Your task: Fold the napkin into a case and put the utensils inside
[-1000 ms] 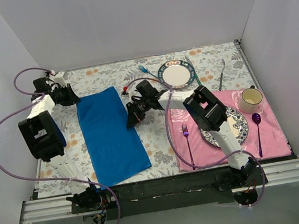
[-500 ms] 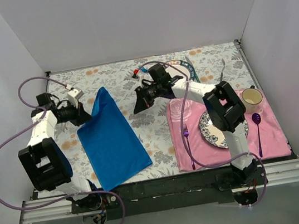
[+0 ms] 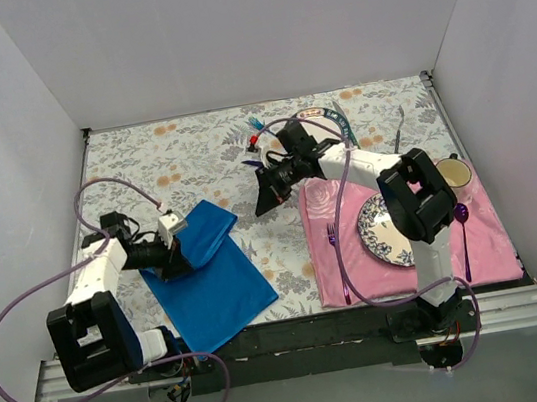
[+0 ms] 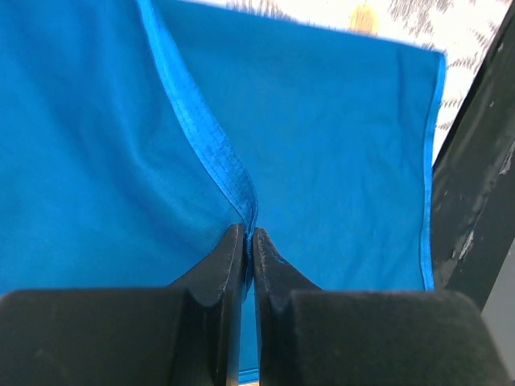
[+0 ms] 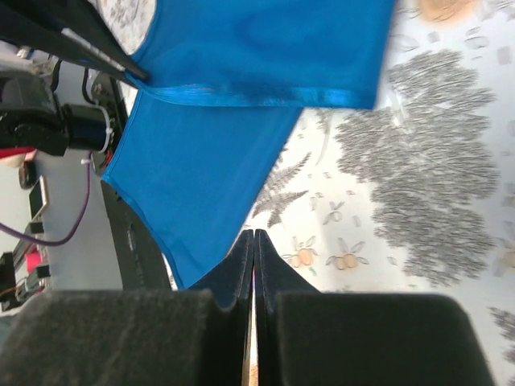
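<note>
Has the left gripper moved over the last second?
Yes. The left gripper, shut on the napkin, has come nearer the black front rail, away from the back wall.

Pink placemat [image 3: 494, 253] bears patterned plate [image 3: 379, 230], magenta fork [image 3: 336, 252], purple spoon [image 3: 462, 233], cup [image 3: 458, 173]

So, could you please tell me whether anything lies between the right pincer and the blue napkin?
Nothing visible does. Only bare floral tablecloth lies between the shut right pincer and the napkin. The left pincer is shut on the napkin's hem, holding that edge folded over the cloth.
</note>
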